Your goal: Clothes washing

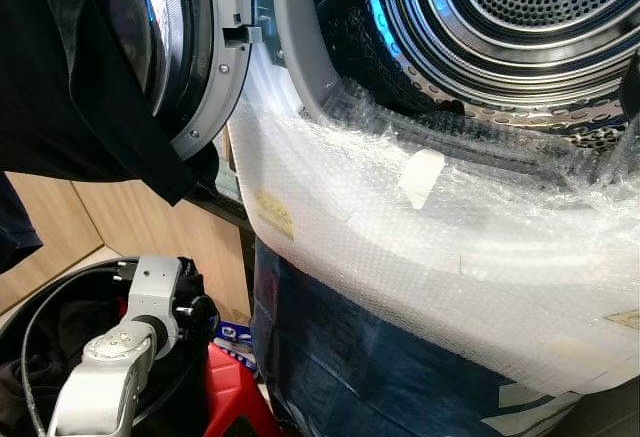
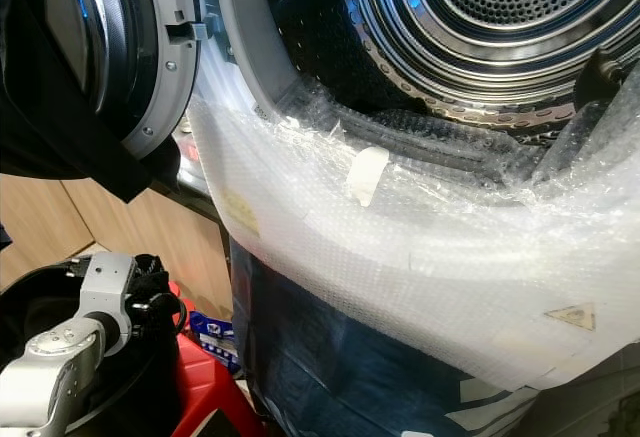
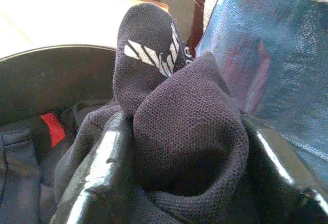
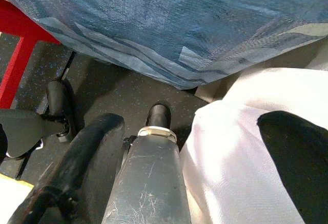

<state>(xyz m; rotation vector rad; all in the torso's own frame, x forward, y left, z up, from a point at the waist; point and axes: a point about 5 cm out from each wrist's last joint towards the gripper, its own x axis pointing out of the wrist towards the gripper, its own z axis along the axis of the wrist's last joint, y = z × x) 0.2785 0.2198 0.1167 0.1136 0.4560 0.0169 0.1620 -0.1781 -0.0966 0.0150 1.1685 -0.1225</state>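
Two arms share this job, though one is doing the work. At nine o'clock in the left eye view a black garment (image 1: 70,77) hangs over the open washer door (image 1: 205,67), its hem drooping toward the hinge. Down at seven o'clock the left arm reaches into a dark laundry basket (image 1: 15,332), and the left wrist view shows the left pincer (image 3: 187,147) clamped on a bunched dark knit garment (image 3: 179,126) with a white striped logo, the cloth bulging up between both fingers (image 3: 97,167) while more dark clothes lie in the basket below. Beside the basket stands a red stool (image 1: 232,392). Toward the centre, bubble wrap (image 1: 400,237) taped over the washer's front covers the lip below the opening, with blue plastic sheeting (image 1: 350,367) under it. At one o'clock the steel drum (image 1: 520,17) looks empty. The right pincer (image 4: 102,172) hangs low near the floor beside white cloth; whether it is open or closed I cannot tell. The likely trouble lies in the lift: the garment could drag neighbours out of the basket, snag on the loose wrap at the lip, or catch the black garment hanging on the door.
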